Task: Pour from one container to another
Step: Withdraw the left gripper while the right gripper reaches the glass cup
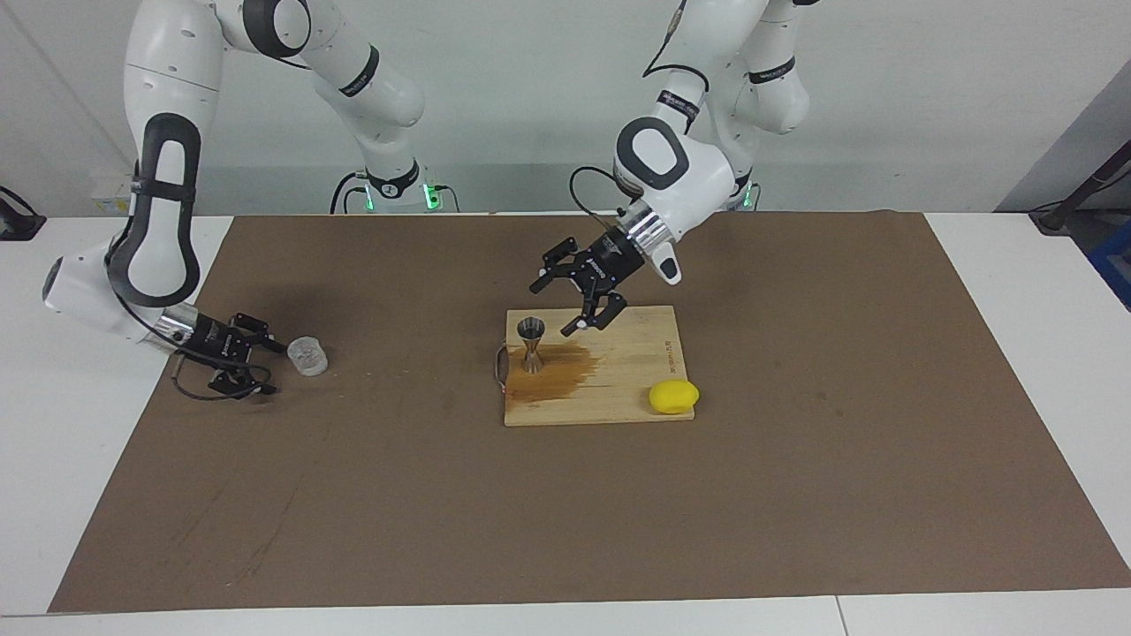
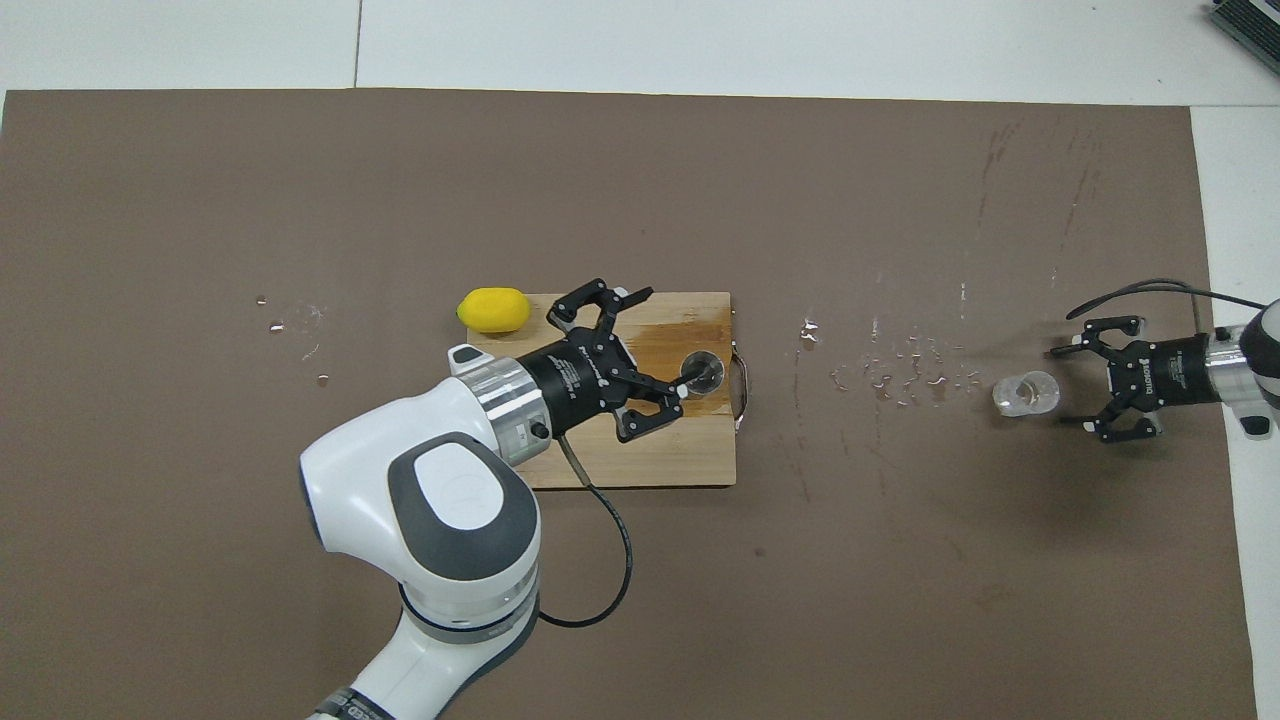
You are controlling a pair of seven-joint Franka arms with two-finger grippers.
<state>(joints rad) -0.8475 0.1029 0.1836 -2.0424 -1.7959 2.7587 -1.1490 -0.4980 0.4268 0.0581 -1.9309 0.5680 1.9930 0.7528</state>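
My left gripper (image 1: 564,305) hangs wide open and empty over the wooden board (image 1: 636,389), the steel jigger (image 1: 531,344) upright at its 3 o'clock in the overhead view, while my right gripper (image 2: 1088,390), low and also spread empty, has the tiny clear cup (image 2: 1025,393) just at its 9 o'clock, so it is the nearer hand.

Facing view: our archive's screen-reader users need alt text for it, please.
A steel jigger stands on a wet wooden board; the open left gripper hangs above it. The open right gripper sits beside a clear cup.
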